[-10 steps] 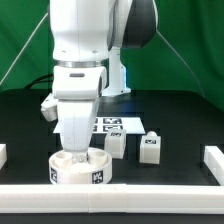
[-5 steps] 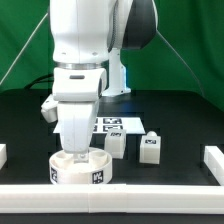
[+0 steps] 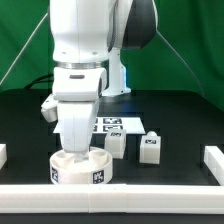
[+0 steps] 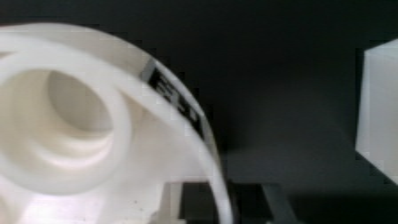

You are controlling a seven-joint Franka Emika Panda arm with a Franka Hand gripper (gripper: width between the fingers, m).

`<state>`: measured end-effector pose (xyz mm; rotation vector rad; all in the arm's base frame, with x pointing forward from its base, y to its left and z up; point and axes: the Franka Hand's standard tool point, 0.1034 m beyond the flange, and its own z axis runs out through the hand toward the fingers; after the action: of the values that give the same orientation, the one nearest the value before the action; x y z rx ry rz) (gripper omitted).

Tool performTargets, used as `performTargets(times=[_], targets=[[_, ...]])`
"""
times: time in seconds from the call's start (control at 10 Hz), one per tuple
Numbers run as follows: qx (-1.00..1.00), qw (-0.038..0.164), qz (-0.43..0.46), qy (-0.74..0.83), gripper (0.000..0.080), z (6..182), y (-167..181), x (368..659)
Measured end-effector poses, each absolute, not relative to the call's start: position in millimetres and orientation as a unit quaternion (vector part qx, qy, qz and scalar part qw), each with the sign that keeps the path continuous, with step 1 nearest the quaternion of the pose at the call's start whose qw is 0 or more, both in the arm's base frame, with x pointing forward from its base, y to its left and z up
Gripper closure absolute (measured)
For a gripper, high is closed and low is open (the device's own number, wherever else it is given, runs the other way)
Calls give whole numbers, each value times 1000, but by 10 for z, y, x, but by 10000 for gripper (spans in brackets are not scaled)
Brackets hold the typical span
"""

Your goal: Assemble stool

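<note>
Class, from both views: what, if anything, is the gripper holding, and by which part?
The gripper appears to hold the round stool seat by its rim wall, one finger inside and one outside; how tight the grip is cannot be told.

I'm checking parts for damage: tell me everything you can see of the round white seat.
The seat is a round, shallow white disc, plastic-looking, its upright wall carrying black-and-white marker tags. It lies flat on the black table near the front edge, at the exterior view's left, apart from the two legs. The wrist view shows a round hollow inside. The gripper stands over it, jaws seemingly closed on its wall. No cracks show, though that view is blurry.
</note>
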<state>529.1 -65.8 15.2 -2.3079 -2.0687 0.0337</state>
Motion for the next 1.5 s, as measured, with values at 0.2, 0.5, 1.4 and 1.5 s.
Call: performTargets(times=[0.2, 0.5, 1.4, 1.5], targets=[[-745, 21, 10, -666, 770, 153, -637, 5302], [-747, 23, 5, -665, 770, 155, -290, 5482], [-820, 16, -35, -571, 770, 147, 845, 5761], [-817, 15, -34, -575, 770, 146, 826, 5748]])
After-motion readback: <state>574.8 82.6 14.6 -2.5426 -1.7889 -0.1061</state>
